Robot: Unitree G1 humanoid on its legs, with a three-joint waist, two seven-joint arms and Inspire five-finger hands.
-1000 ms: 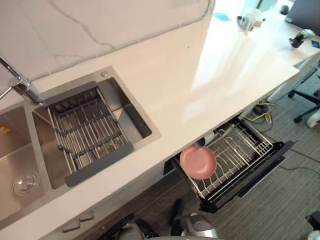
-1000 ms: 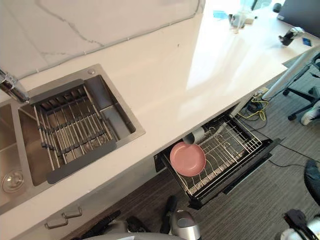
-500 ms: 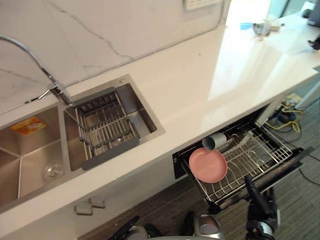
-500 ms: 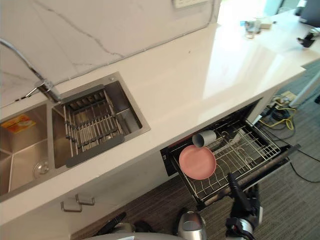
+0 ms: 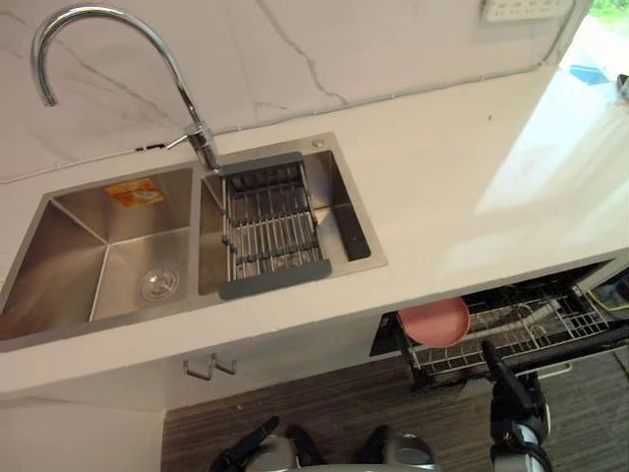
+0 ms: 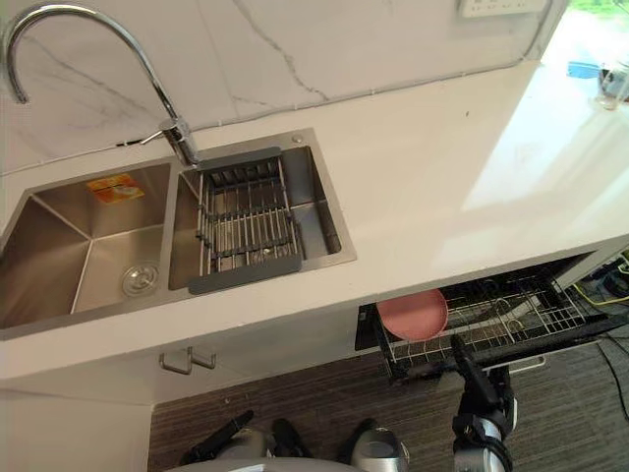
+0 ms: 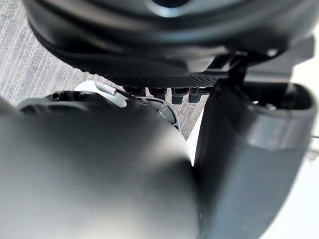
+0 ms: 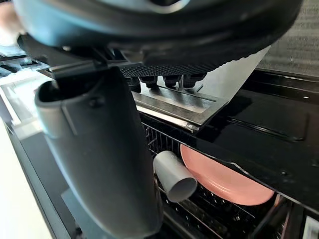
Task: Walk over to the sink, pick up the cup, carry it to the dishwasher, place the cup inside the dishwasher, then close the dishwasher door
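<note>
- Two basins make up the sink (image 5: 69,231) at the left of the head view; a curved faucet (image 5: 177,74) stands behind it, and a wire drying rack (image 5: 270,231) sits in the right basin.
- The white counter (image 5: 472,177) runs off to the right of the frame.
- At the lower right, under the counter's edge, the dishwasher door (image 6: 580,337) is down and the dishwasher rack (image 6: 521,313) is pulled out.
- The cup (image 8: 174,177), grey, lies on its side in that rack, just beside a pink plate (image 6: 413,313).
- The right hand (image 6: 479,393) is at the bottom right of the frame, just in front of the door's edge, fingers straight and holding nothing.
- The left hand (image 7: 164,30) shows as a dark bulk in its wrist view; it is open.
</note>
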